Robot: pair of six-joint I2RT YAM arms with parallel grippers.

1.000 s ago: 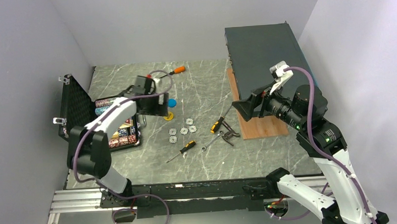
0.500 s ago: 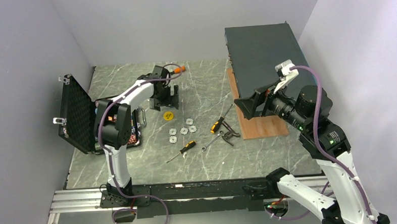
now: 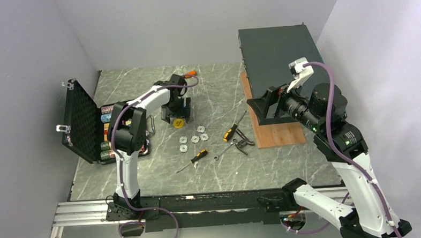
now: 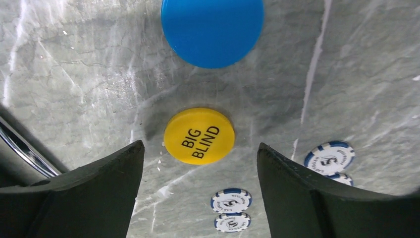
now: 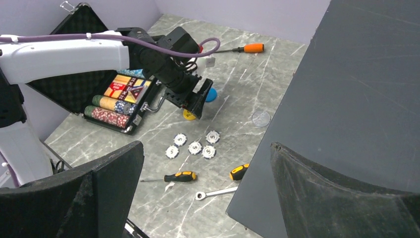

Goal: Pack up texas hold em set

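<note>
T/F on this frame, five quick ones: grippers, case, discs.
1. Left gripper is open above the yellow disc. True.
2. The yellow disc reads SMALL BLIND. False: it reads BIG BLIND.
3. The case is shut. False: it stands open.
4. Right gripper is open and empty. True.
5. The blue disc lies in the case. False: it lies on the table beside the yellow disc.

yellow disc (image 4: 199,135) — black lettering, blue disc (image 4: 212,29), grey white-veined table (image 4: 74,74)
</note>
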